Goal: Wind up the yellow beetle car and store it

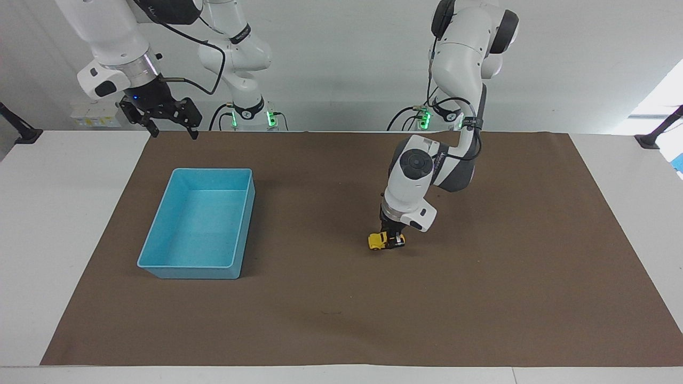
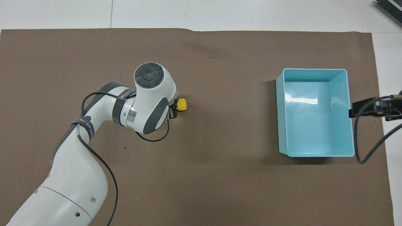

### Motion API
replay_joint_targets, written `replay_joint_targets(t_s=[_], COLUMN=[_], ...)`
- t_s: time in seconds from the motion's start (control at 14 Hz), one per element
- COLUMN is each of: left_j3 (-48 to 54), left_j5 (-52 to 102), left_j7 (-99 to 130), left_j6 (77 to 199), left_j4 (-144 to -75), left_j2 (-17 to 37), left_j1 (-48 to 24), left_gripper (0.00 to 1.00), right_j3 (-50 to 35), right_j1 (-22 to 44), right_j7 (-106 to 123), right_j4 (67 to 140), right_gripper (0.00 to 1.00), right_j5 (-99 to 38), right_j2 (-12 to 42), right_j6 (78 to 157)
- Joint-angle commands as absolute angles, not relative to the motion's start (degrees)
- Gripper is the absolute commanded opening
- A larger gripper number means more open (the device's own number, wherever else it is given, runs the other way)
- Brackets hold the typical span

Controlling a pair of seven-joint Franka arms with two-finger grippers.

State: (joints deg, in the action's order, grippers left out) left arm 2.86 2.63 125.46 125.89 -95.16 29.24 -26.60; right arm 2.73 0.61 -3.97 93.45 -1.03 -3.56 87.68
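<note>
The yellow beetle car point(image 1: 379, 241) point(image 2: 182, 104) sits on the brown mat near the table's middle. My left gripper point(image 1: 394, 241) point(image 2: 173, 112) points straight down and is shut on the car's end toward the left arm's side; only the car's other half shows past the fingers. The light-blue bin point(image 1: 176, 264) point(image 2: 314, 154) stands with nothing in it toward the right arm's end of the table. My right gripper point(image 1: 171, 128) hangs open, raised above the mat's edge beside the bin, and waits there; in the overhead view only its tip point(image 2: 367, 108) shows by the bin.
A brown mat point(image 1: 341, 320) covers most of the white table point(image 1: 53, 224). The left arm's elbow and cable point(image 2: 147, 138) hang over the mat beside the car. A black clamp point(image 1: 653, 136) stands at the table's corner by the left arm.
</note>
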Motion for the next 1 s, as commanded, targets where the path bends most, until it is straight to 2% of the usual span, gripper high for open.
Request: replay_joint_targets(t_s=[0.0, 0.5, 0.93], left_j3=[2.4, 2.2, 1.8], left_j5=[2.7, 2.7, 2.5], left_j7=[120.9, 101.6, 102.1], left_j6=[128.8, 128.9, 131.1], left_j4=[-100.9, -106.2, -106.2], left_j2=[28.1, 26.4, 26.5], left_j1=[-23.6, -12.8, -10.9], left_gripper=[0.0, 0.04, 0.1], right_j3=[3.2, 3.1, 3.1], right_j1=[0.9, 0.9, 0.9], right_j7=[-4.5, -4.5, -4.5], right_j4=[92.5, 92.5, 92.5], right_gripper=[1.0, 1.0, 1.0], right_j5=[-1.8, -1.8, -1.8], right_j2=[-3.1, -3.2, -3.2], right_j6=[87.1, 87.1, 87.1])
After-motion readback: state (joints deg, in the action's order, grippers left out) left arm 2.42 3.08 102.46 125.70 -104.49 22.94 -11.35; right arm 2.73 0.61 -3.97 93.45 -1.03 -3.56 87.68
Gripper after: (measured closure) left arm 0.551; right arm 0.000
